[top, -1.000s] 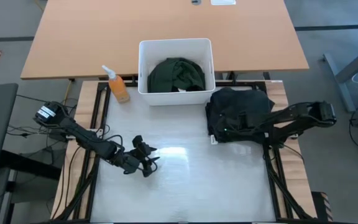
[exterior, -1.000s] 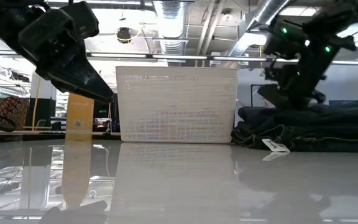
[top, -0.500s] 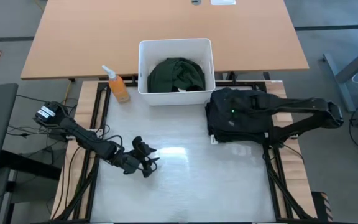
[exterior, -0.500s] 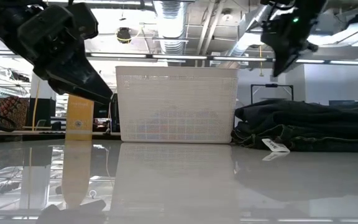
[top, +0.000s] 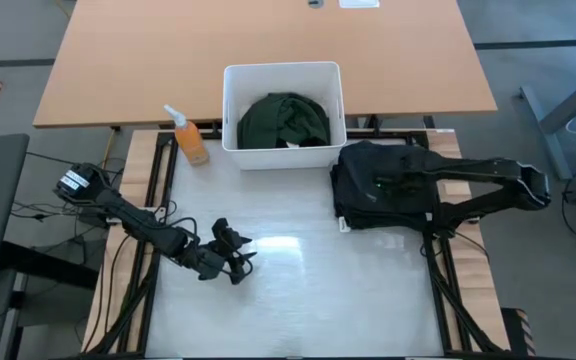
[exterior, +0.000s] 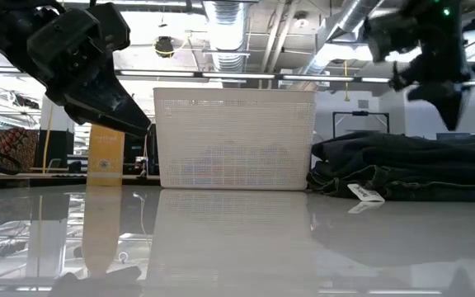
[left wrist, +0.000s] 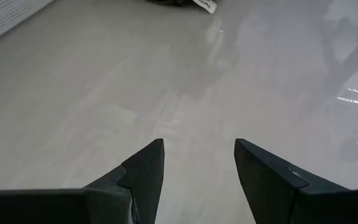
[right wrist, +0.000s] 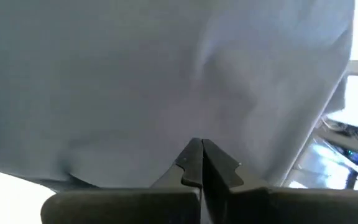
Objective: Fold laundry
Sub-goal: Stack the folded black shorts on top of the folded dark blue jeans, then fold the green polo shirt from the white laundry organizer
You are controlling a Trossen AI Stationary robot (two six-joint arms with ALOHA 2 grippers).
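Note:
A stack of folded black garments (top: 383, 190) lies on the table's right side, low and wide in the low view (exterior: 411, 165), with a white tag (exterior: 365, 194) sticking out at its near-left corner. A dark green garment (top: 283, 120) is crumpled inside the white bin (top: 230, 110). My right gripper (exterior: 453, 115) hangs shut just above the black stack, pointing down and clear of it; the right wrist view shows its closed tips (right wrist: 201, 152) over cloth. My left gripper (top: 236, 255) waits open over bare table at the near left (left wrist: 199, 168).
The white bin (exterior: 233, 139) stands at the far middle of the white table. An orange spray bottle (top: 190, 138) stands to its left. A wooden desk (top: 268, 40) lies beyond the table. Bare tabletop (top: 298, 290) stretches between the two arms.
My right gripper has risen off the black stack, moving up and a little toward the far edge, then swung toward the table's right while staying above the stack. The stack has kept its place and shape. The left arm has kept still.

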